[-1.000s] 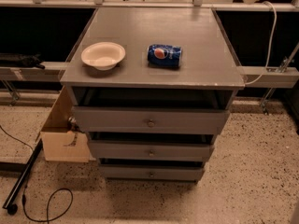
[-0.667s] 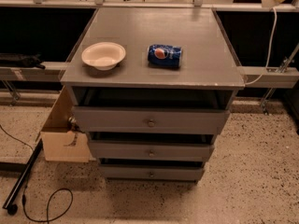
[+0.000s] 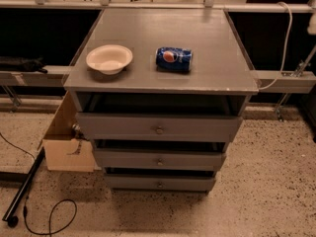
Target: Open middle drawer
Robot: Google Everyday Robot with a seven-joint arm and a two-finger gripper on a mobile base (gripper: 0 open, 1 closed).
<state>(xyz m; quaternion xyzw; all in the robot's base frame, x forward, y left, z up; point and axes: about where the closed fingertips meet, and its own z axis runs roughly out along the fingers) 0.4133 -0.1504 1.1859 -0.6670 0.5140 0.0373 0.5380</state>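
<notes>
The gripper [image 3: 312, 25] has drifted rightward to the upper right edge of view, well apart from the cabinet [image 3: 207, 48]; wide or narrow, I cannot tell; the middle drawer [image 3: 128, 160], second front down, is untouched; I judge the approach not yet begun.

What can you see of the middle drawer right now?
The middle drawer is a flat grey front, second of three, with one small round metal knob at its centre. It sits level, a dark gap above it under the top drawer. Nothing touches it; the gripper seems to be the pale shape at the upper right edge, far off.
</notes>
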